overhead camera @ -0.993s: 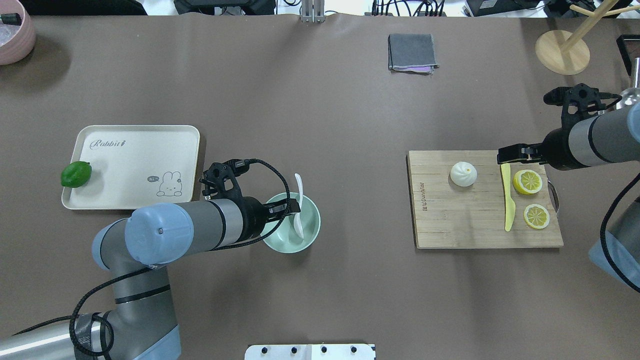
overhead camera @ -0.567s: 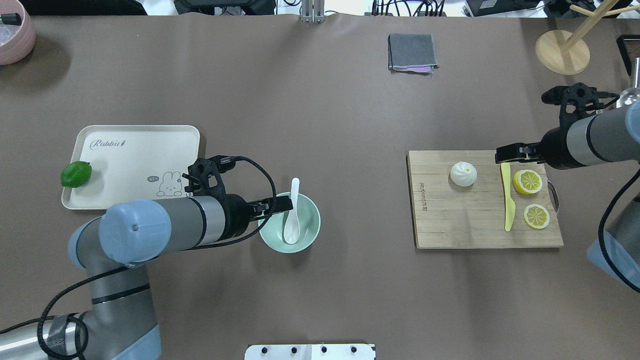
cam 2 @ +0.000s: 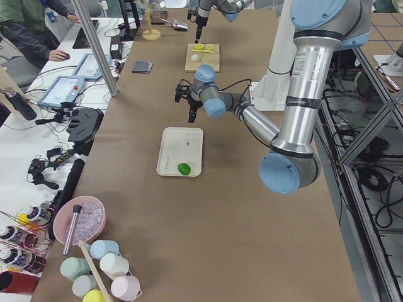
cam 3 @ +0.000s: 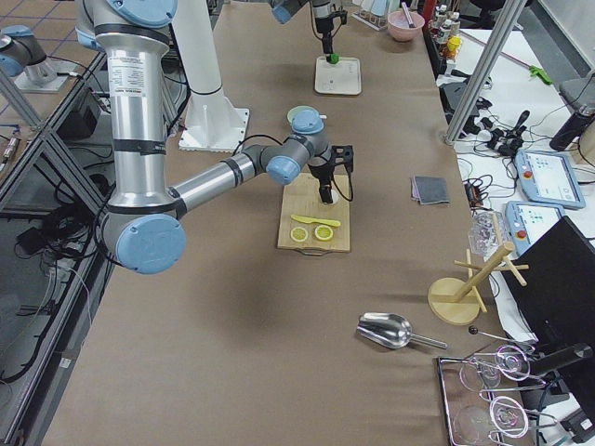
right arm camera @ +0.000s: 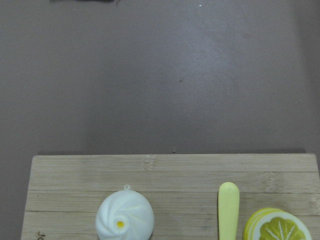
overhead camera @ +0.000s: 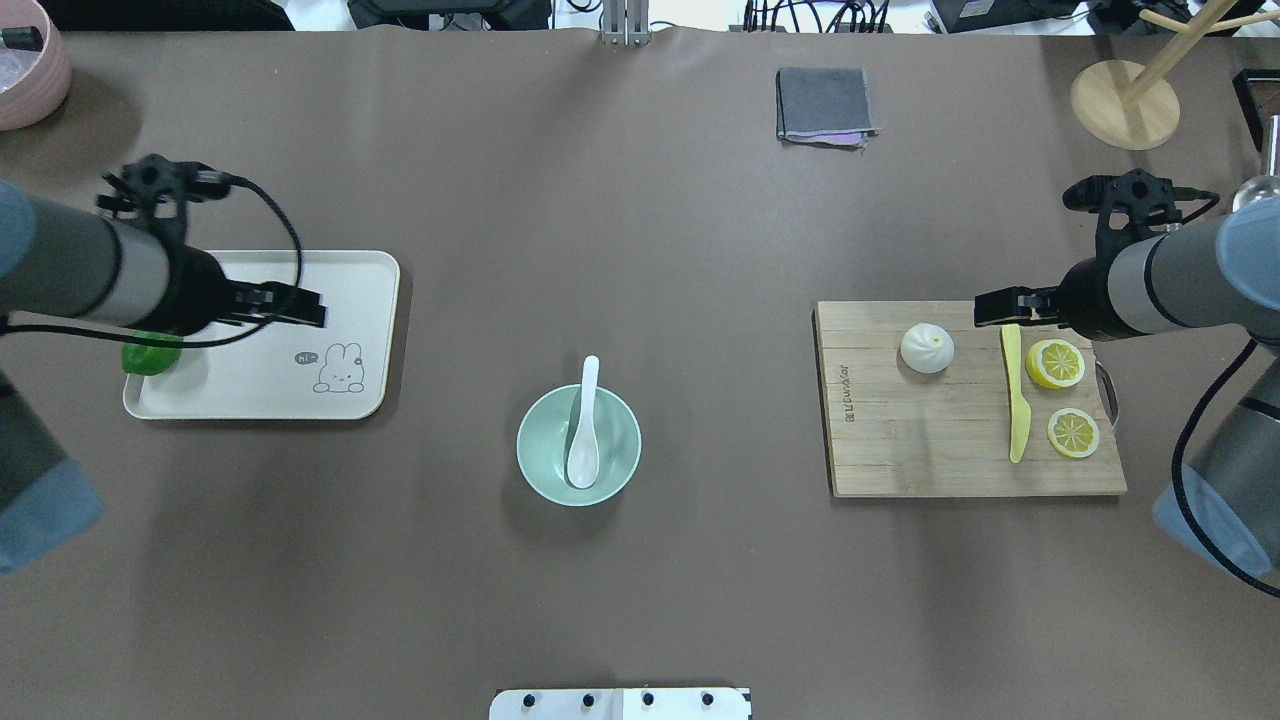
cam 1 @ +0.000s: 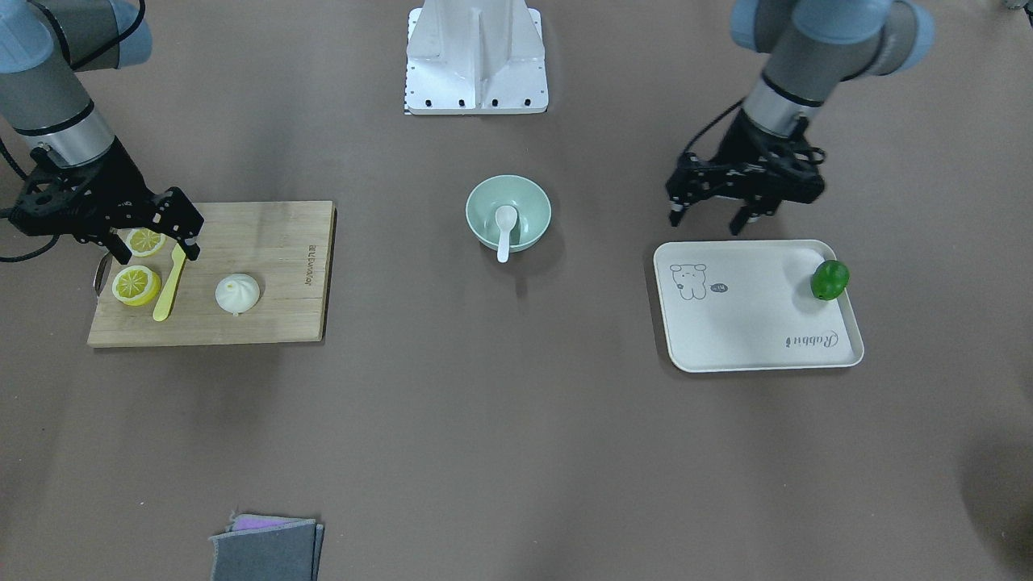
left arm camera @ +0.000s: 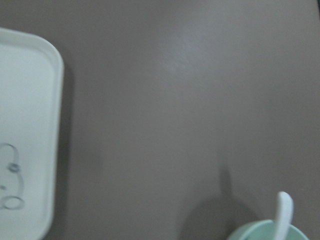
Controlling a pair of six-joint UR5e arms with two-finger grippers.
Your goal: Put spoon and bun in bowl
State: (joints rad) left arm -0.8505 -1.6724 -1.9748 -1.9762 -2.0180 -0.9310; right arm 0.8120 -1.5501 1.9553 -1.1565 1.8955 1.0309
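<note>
The white spoon (overhead camera: 583,430) lies in the mint-green bowl (overhead camera: 535,450), scoop down and handle resting on the far rim; both also show in the front view, the spoon (cam 1: 504,226) inside the bowl (cam 1: 534,202). The white bun (overhead camera: 927,348) sits on the wooden cutting board (overhead camera: 900,450); it also shows in the right wrist view (right arm camera: 125,217). My left gripper (overhead camera: 318,308) is open and empty, above the cream tray's right part, well left of the bowl. My right gripper (overhead camera: 982,311) is open and empty, above the board's far edge, just right of the bun.
A yellow knife (overhead camera: 1015,400) and two lemon slices (overhead camera: 1055,363) lie on the board right of the bun. A green lime (cam 1: 830,279) sits on the cream tray (overhead camera: 230,395). A grey cloth (overhead camera: 823,105), a wooden stand (overhead camera: 1125,105) and a pink bowl (overhead camera: 30,70) lie at the far edge.
My left gripper let go of the spoon, which now rests in the bowl, and pulled back left over the tray. My right gripper crept slightly left toward the bun.
</note>
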